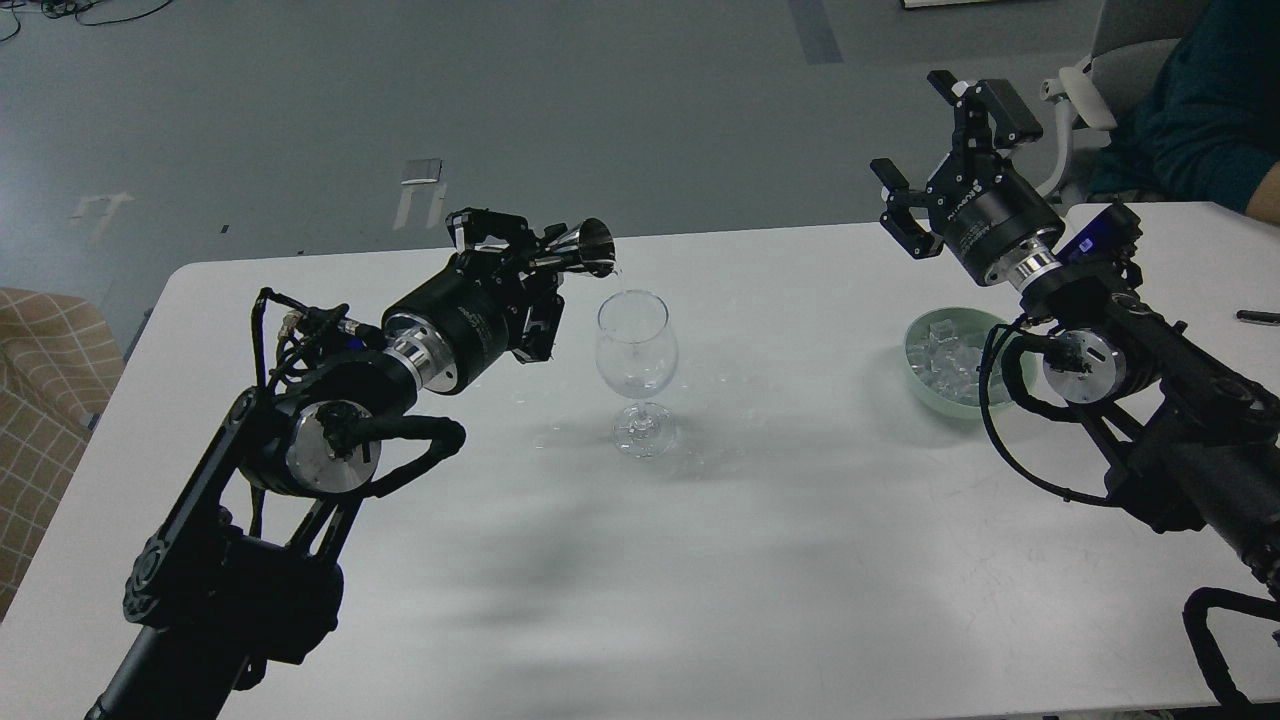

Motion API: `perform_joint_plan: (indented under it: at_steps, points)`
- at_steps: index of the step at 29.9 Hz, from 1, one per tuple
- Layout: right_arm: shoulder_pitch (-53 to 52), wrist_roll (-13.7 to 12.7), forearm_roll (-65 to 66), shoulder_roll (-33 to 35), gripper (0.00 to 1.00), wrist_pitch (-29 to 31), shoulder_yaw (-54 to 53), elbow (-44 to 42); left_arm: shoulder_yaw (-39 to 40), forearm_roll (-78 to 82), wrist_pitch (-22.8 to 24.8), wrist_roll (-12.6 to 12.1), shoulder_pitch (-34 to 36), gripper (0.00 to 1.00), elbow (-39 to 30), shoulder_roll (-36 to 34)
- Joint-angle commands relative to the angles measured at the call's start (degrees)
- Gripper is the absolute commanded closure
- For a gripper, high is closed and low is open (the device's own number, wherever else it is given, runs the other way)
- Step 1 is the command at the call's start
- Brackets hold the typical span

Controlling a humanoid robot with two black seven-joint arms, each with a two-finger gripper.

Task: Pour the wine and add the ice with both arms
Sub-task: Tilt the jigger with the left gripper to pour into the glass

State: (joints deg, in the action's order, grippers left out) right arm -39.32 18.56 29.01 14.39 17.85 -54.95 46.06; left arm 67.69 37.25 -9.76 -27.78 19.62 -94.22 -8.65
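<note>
A clear wine glass (pixel 637 370) stands upright at the middle of the white table (pixel 700 560). Any wine in it is too faint to see. My left gripper (pixel 528 265) is shut on a shiny metal jigger (pixel 585 250), tipped on its side with its mouth just above and left of the glass rim. A pale green bowl (pixel 925 385) at the right holds the ice (pixel 948 362), a heap of clear cubes. My right gripper (pixel 945 145) is open and empty, raised above and behind the bowl.
A person in a dark top (pixel 1195 110) sits on a grey chair (pixel 1120 60) at the far right corner. A black pen (pixel 1257 317) lies at the table's right edge. A tan checked cushion (pixel 45 400) is beside the table's left edge.
</note>
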Motion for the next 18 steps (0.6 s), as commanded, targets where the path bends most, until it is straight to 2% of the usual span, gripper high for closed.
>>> perform_joint_plan:
  at_steps: [1,18]
  points:
    - [0.0,0.0,0.0,0.0,0.00,0.0,0.0,0.0,0.0,1.4,0.5,0.0,0.0,1.00,0.0,-0.1]
    - [0.5,0.1,0.0,0.0,0.00,0.0,0.0,0.0,-2.4,7.0,1.6,0.7,-0.4,1.00,0.0,-0.5]
